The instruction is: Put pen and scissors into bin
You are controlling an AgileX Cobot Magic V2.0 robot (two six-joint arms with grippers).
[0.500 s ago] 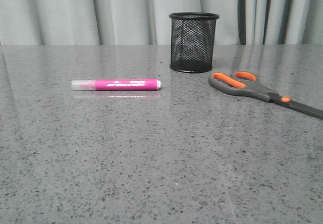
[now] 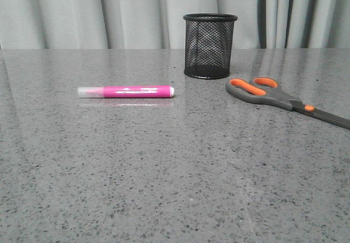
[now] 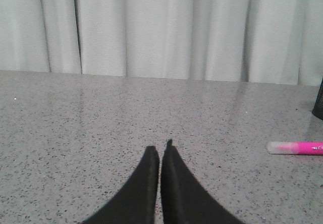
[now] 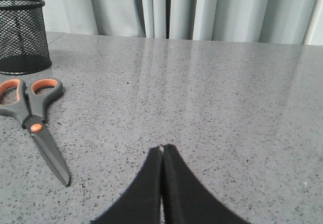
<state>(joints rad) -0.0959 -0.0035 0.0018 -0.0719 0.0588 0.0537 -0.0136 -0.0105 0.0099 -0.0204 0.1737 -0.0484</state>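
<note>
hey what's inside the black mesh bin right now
Nothing shows inside the bin: light passes through its mesh and no shape stands in it. Its floor is hidden by the wall. The pen and scissors both lie outside on the table.
</note>
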